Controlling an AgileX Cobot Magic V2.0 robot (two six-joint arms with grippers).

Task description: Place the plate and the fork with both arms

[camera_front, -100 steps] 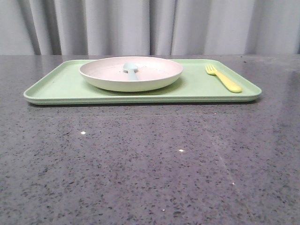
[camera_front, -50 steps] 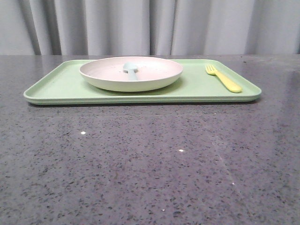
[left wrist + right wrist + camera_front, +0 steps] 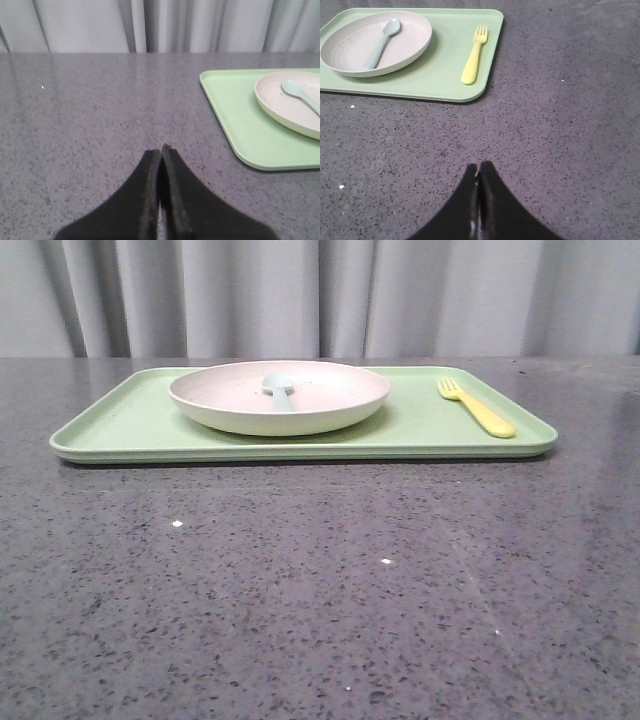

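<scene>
A: Black, both of them, are they? How do your jaws stand?

B: Black, yes. My left gripper point(image 3: 160, 152) has its jaws pressed together with nothing between them, over bare speckled grey bench point(image 3: 90, 115). My right gripper point(image 3: 478, 167) is the same: jaws pressed together, holding nothing, over the bench and apart from everything on it.

A: And beyond them?

B: From the right wrist, a flat light-green tray point(image 3: 445, 82) lies on the bench ahead. The yellow fork point(image 3: 474, 62) lies flat on it near its right end, tines pointing away from me.

A: The plate?

B: The plate point(image 3: 280, 400) sits on the same tray, left of the fork and well apart from it, roughly mid-tray in the front view. A pale blue spoon point(image 3: 381, 44) lies inside the plate, its bowl toward the far side.

A: Anything further out?

B: Grey curtains point(image 3: 320, 295) hang behind the bench. From the left wrist I see only the tray's left end and part of the plate.
</scene>
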